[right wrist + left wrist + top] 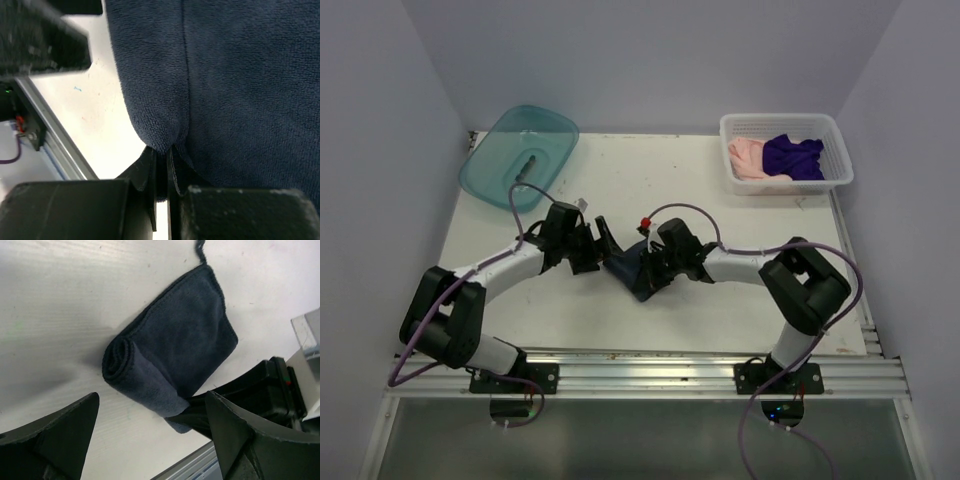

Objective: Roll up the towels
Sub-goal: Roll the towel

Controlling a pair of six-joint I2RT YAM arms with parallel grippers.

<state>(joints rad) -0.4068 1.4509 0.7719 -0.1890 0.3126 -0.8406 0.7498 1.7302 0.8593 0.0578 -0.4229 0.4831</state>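
A half-rolled dark slate-blue cloth towel (170, 350) is being pinched at its edge by the closed right gripper (162, 155). The left gripper (151, 405) is being held wide open, the roll just ahead.

Towel (630, 273) on table (720, 190), mid-front

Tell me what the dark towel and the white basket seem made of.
The dark blue towel: soft plush cloth, probably microfibre, matte; fuzzy nap and stitched hem show. The white basket: apparently rigid plastic; thin lattice walls with moulded rim.
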